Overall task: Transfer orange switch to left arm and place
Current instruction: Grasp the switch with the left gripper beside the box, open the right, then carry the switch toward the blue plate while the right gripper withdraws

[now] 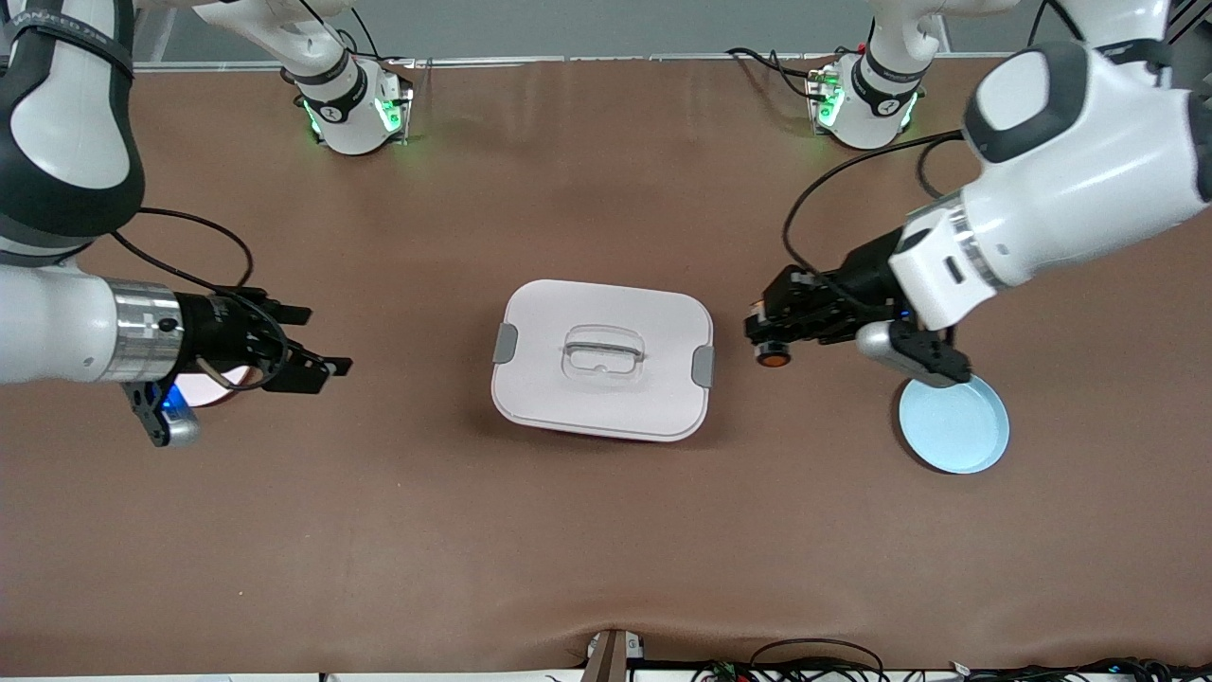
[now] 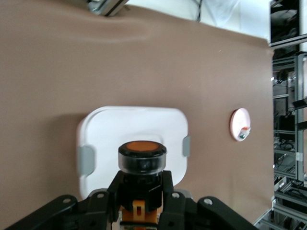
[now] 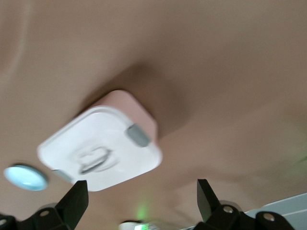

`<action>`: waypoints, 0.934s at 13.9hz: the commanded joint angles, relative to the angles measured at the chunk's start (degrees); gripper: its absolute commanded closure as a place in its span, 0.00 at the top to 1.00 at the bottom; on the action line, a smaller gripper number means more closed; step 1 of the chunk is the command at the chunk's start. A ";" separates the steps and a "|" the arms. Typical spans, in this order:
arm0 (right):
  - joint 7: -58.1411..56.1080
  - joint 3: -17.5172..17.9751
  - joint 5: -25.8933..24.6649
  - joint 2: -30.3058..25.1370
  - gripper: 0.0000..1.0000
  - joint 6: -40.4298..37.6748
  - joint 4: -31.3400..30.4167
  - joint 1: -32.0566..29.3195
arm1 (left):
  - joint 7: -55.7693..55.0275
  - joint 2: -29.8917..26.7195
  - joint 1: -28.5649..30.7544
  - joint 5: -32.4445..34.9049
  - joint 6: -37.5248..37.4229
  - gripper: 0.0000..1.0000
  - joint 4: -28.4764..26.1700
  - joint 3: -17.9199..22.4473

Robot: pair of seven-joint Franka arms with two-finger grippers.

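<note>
Brown covering spans the tabletop (image 1: pixel 606 530), and the scene reads across the front view as follows. At the right arm's end, the right gripper (image 1: pixel 317 352) hangs above the tabletop beside a pinkish plate (image 1: pixel 204 386), with its jaws spread fully and holding nothing; this arm has handed over the switch and is moving away. The plate is largely hidden under the gripper in the front view; the left wrist view shows a small pale part with a red bit lying on it. At the centre, the box (image 1: pixel 602 360) sits with its lid on and both grey latches at the sides, so its contents cannot be seen. At the left arm's end, the left gripper (image 1: pixel 772 333) is above the tabletop just beside the box, jaws clamped on the orange switch (image 1: pixel 774 355), whose orange face points toward the box. A light-blue plate (image 1: pixel 956 426) lies empty below that wrist. The step in hand appears to be the carry toward placing, after the handover. To do it well, route the switch above or around the box with clear margin, keep the grip firm, and release only after the switch has been set down.
</note>
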 commanded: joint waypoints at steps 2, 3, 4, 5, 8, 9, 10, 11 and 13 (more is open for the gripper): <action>-12.97 0.98 -9.36 -1.59 1.00 -3.67 -0.16 -3.03 | 0.19 -4.32 1.82 10.15 -6.19 0.00 -1.03 -0.18; -18.67 0.89 -12.70 -1.59 1.00 -3.76 -0.16 -3.21 | 0.10 -5.03 1.82 13.58 -7.85 0.00 -1.03 -0.18; -24.56 0.89 -16.56 -1.59 1.00 -4.03 -0.16 -3.30 | -0.25 -5.73 1.91 15.70 -9.26 0.00 -1.03 -0.09; -30.28 0.89 -20.17 -1.59 1.00 -4.03 -0.16 -3.39 | 0.09 -6.52 3.13 17.20 -10.58 0.00 -1.11 -0.09; -43.14 0.81 -26.78 -1.67 1.00 -4.29 -0.16 -3.47 | 0.54 -8.10 5.33 22.46 -15.06 0.00 -0.76 -0.09; -45.77 0.81 -27.06 -1.67 1.00 -4.81 -0.16 -4.08 | 1.23 -9.07 5.42 25.45 -16.03 0.00 -0.85 -0.09; -47.11 0.72 -27.15 -1.67 1.00 -4.82 -0.16 -4.18 | 2.11 -9.60 5.77 27.22 -17.52 0.00 -0.85 -0.09; -47.47 0.72 -27.15 -1.67 1.00 -4.91 -0.25 -4.26 | 2.12 -10.13 7.25 27.41 -18.67 0.00 -0.76 -0.18; -47.82 0.72 -27.15 -1.76 1.00 -4.99 -0.25 -4.70 | 1.16 -10.75 9.28 27.50 -19.29 0.00 -0.85 0.00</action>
